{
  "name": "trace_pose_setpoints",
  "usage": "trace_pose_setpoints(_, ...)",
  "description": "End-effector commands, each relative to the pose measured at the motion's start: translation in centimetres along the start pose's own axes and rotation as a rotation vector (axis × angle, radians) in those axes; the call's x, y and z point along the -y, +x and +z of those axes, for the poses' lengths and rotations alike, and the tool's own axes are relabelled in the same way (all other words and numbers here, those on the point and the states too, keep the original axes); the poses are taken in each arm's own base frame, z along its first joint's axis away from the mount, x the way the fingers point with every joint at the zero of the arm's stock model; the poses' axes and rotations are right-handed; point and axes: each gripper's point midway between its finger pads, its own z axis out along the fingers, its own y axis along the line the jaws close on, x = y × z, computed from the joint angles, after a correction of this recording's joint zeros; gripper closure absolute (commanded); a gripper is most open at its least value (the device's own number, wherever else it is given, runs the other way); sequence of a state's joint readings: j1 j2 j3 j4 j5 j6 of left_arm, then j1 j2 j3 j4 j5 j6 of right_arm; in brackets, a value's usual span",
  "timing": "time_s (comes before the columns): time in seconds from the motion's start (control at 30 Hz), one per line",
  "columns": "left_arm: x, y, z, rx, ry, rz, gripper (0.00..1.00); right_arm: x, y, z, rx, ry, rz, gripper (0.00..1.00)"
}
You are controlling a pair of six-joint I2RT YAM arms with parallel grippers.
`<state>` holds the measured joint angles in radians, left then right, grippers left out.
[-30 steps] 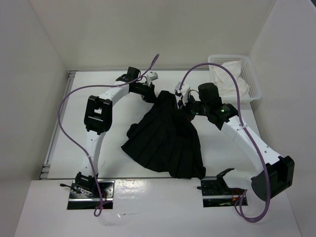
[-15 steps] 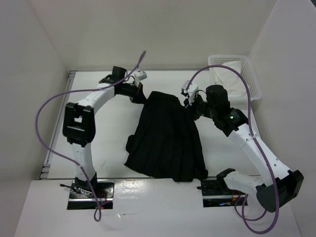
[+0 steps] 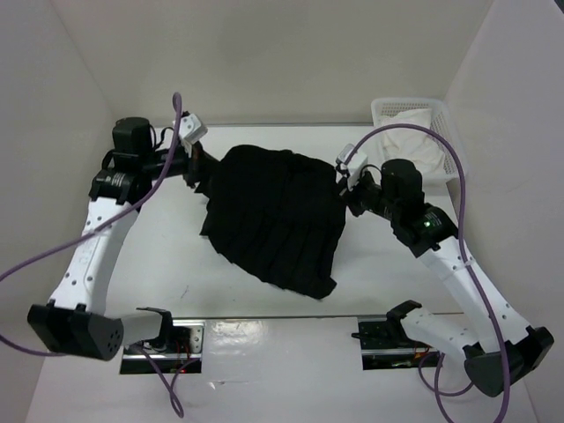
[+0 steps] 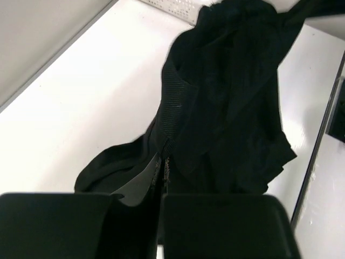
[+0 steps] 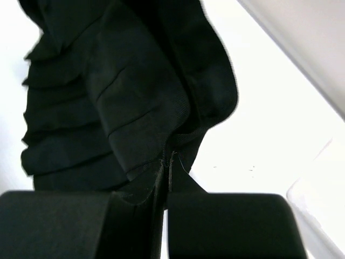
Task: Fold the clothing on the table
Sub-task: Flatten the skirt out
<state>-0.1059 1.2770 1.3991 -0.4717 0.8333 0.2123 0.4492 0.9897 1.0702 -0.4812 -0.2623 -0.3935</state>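
White table, white walls all round, and we've got the black pleated skirt spread across the middle, waistband far, hem near. We see the left gripper and the right gripper each clamped on a waistband corner. Thin pinches, we'd say: tug them apart too hard and one corner could slip free, bunching those pleats.
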Motion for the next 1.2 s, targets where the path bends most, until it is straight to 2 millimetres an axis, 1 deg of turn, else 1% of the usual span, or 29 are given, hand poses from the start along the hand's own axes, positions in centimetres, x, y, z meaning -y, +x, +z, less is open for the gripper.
trace_pose_setpoints(0.0,2.9,-1.3,-3.2,0.045,-0.027,0.095,1.00,1.3,-3.1,-2.5,0.112,0.082,-0.011,1.00)
trace_pose_setpoints(0.03,3.4,-1.0,-3.8,0.049,-0.038,0.114,1.00,1.2,-4.4,-3.6,0.151,0.083,-0.022,1.00)
trace_pose_setpoints(0.07,4.9,-1.8,-5.2,0.069,-0.045,0.138,1.00,1.0,-5.0,-4.1,0.167,0.073,-0.027,1.00)
trace_pose_setpoints(0.1,5.2,-1.9,-5.8,0.067,-0.054,0.149,1.00,0.9,-5.0,-4.3,0.159,0.070,-0.024,1.00)
trace_pose_setpoints(0.13,5.9,-2.2,-6.3,0.072,-0.046,0.153,1.00,0.4,-5.7,-5.0,0.182,0.049,-0.031,1.00)
trace_pose_setpoints(0.17,6.8,-2.7,-7.5,0.091,-0.064,0.175,1.00,0.3,-6.7,-5.9,0.212,0.044,-0.040,1.00)
trace_pose_setpoints(0.2,7.2,-2.8,-8.2,0.098,-0.079,0.182,1.00,-0.1,-6.7,-6.1,0.208,0.024,-0.048,1.00)
trace_pose_setpoints(0.23,7.8,-3.3,-8.9,0.109,-0.084,0.206,1.00,-0.8,-7.6,-6.8,0.239,-0.012,-0.059,1.00)
trace_pose_setpoints(0.27,8.8,-3.7,-10.0,0.124,-0.101,0.224,1.00,-1.3,-8.0,-7.1,0.249,-0.037,-0.062,1.00)
trace_pose_setpoints(0.3,9.6,-4.2,-10.7,0.136,-0.106,0.241,1.00,-2.0,-7.9,-7.3,0.243,-0.077,-0.070,1.00)
trace_pose_setpoints(0.33,9.9,-4.9,-11.6,0.156,-0.134,0.267,1.00,-2.2,-8.5,-8.1,0.265,-0.091,-0.076,1.00)
trace_pose_setpoints(0.4,11.9,-5.0,-12.8,0.173,-0.130,0.277,1.00,-4.1,-9.2,-9.2,0.301,-0.190,-0.098,0.98)
trace_pose_setpoints(0.43,12.4,-5.0,-13.2,0.178,-0.130,0.281,1.00,-4.3,-9.1,-9.6,0.297,-0.210,-0.101,0.98)
trace_pose_setpoints(0.47,13.4,-4.7,-14.0,0.184,-0.136,0.287,1.00,-5.3,-9.3,-10.2,0.314,-0.255,-0.107,0.98)
trace_pose_setpoints(0.5,13.9,-4.2,-14.2,0.179,-0.127,0.299,1.00,-5.5,-9.1,-10.6,0.316,-0.261,-0.115,0.98)
trace_pose_setpoints(0.53,14.9,-4.0,-14.3,0.184,-0.093,0.312,1.00,-5.7,-9.3,-10.9,0.319,-0.273,-0.115,0.98)
trace_pose_setpoints(0.57,15.6,-3.2,-14.5,0.179,-0.086,0.302,1.00,-6.1,-9.1,-11.3,0.322,-0.284,-0.124,0.98)
trace_pose_setpoints(0.67,16.3,-2.2,-14.5,0.176,-0.066,0.287,1.00,-6.3,-8.8,-11.1,0.316,-0.297,-0.120,0.98)
trace_pose_setpoints(0.7,16.1,-1.5,-14.0,0.169,-0.049,0.261,1.00,-6.3,-8.5,-10.9,0.309,-0.300,-0.115,0.98)
trace_pose_setpoints(0.73,15.9,-1.4,-13.8,0.171,-0.048,0.250,1.00,-6.2,-8.4,-10.3,0.305,-0.303,-0.103,0.98)
trace_pose_setpoints(0.77,15.1,-1.1,-13.4,0.162,-0.058,0.226,1.00,-5.9,-7.7,-9.4,0.283,-0.296,-0.082,0.98)
trace_pose_setpoints(0.83,12.9,0.3,-12.1,0.128,-0.079,0.172,1.00,-5.2,-7.5,-8.0,0.276,-0.275,-0.070,0.98)
trace_pose_setpoints(0.87,12.2,0.8,-11.6,0.115,-0.084,0.143,1.00,-4.7,-6.2,-6.3,0.232,-0.267,-0.047,0.98)
trace_pose_setpoints(0.93,9.5,2.3,-10.3,0.069,-0.114,0.080,1.00,-4.2,-5.4,-4.5,0.209,-0.263,-0.022,0.98)
trace_pose_setpoints(0.97,8.7,2.7,-9.8,0.056,-0.127,0.056,1.00,-4.1,-4.6,-3.5,0.184,-0.262,-0.010,0.98)
trace_pose_setpoints(1.0,7.3,2.8,-9.2,0.046,-0.140,0.048,1.00,-3.6,-3.5,-1.9,0.145,-0.257,0.008,0.98)
trace_pose_setpoints(1.07,5.5,3.9,-8.3,0.020,-0.164,0.023,1.00,-3.2,-2.8,-0.4,0.119,-0.254,0.032,0.98)
trace_pose_setpoints(1.1,4.5,4.1,-7.6,0.020,-0.164,0.010,1.00,-3.0,-1.6,0.9,0.075,-0.259,0.052,0.98)
trace_pose_setpoints(1.17,3.3,4.4,-6.9,0.017,-0.172,-0.004,0.96,-2.4,-1.6,1.9,0.060,-0.250,0.057,0.98)
